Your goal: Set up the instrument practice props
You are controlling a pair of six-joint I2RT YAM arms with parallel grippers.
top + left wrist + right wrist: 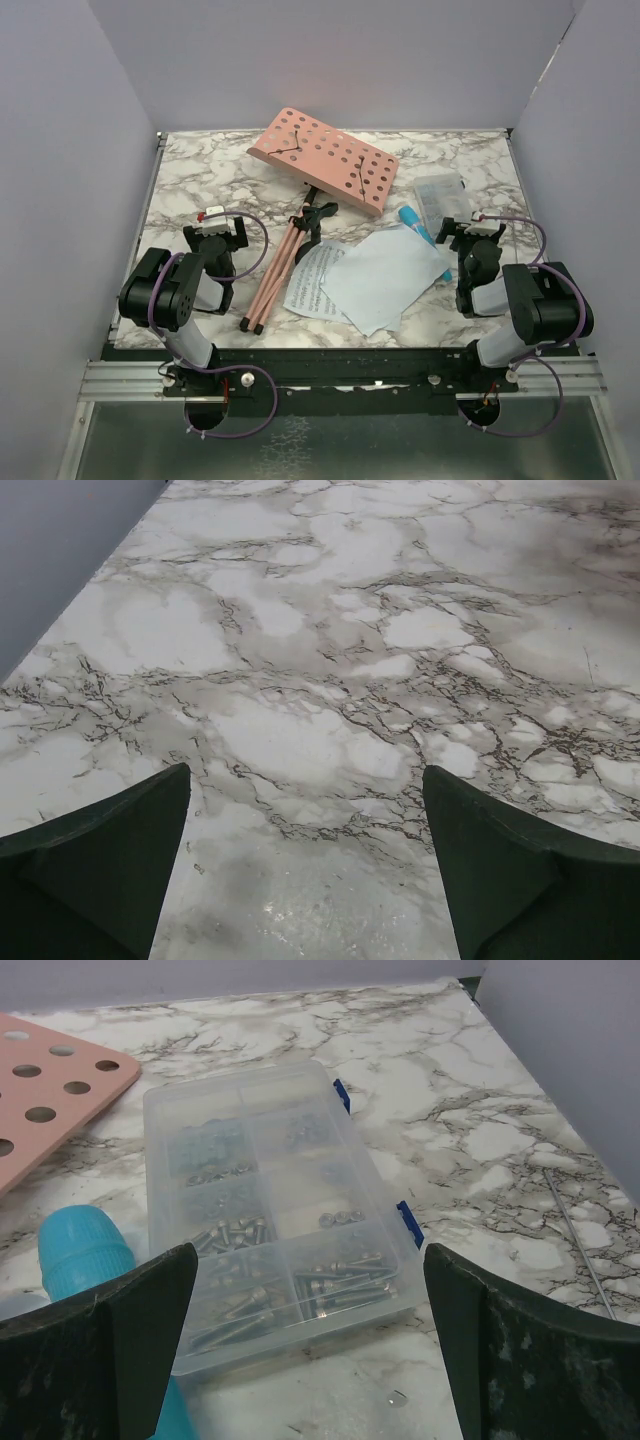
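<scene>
The pink hole-dotted music stand lies flat on the marble table. Its desk [325, 158] is at the back centre and its folded thin legs [272, 275] point toward the near edge, with a black piece [318, 218] at their top. Two white sheet-music pages [372, 280] overlap at centre right. The blue toy microphone [418, 226] lies beside them, its middle under a page, and shows at the left in the right wrist view [85, 1255]. My left gripper [215, 218] is open over bare marble [305, 780]. My right gripper [470, 228] is open and empty [305, 1260] near the microphone.
A clear plastic compartment box [270, 1210] of screws lies right ahead of the right gripper, at the back right [442, 193]. Grey walls enclose the table on three sides. A thin wire [580, 1240] lies near the right wall.
</scene>
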